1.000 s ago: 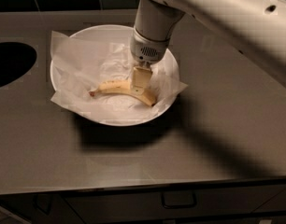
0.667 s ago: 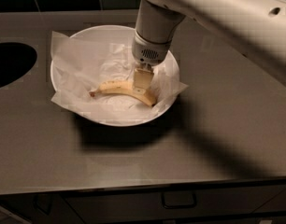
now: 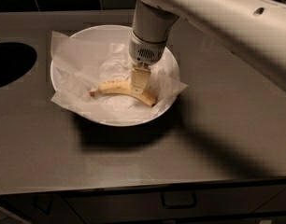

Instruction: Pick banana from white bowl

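Observation:
The banana lies curved in the white bowl, on the crinkled paper lining, with its dark stem pointing left. It is pale yellow with brown speckles. My gripper reaches straight down from the pale arm into the bowl. It stands at the banana's middle-right part, right at its surface, and hides a short stretch of it. The arm comes in from the upper right and covers the bowl's far right rim.
The bowl sits on a dark grey counter. A dark round opening is cut into the counter at the far left. The counter's front edge runs along the bottom, with a drawer handle below it. Dark tiles line the back wall.

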`<state>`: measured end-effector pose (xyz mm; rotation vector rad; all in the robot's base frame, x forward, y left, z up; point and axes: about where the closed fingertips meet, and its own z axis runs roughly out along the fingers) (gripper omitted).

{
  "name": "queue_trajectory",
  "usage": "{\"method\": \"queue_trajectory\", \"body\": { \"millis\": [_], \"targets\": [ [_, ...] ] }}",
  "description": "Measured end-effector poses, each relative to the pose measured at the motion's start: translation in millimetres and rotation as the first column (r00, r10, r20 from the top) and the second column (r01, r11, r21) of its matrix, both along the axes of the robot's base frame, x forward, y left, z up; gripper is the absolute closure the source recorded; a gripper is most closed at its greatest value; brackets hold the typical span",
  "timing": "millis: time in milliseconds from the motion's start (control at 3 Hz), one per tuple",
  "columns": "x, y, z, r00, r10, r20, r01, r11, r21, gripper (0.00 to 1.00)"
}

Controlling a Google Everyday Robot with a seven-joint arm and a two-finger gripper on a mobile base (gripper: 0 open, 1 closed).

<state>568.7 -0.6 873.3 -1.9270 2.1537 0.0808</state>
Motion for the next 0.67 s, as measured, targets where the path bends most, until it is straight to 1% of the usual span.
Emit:
{"method": "queue_trajectory", "body": {
  "millis": [667],
  "targets": [
    [-5.6, 10.5, -9.5, 0.9995, -0.016, 0.028, 0.016, 1.000, -0.001, 0.42]
  ]
}}
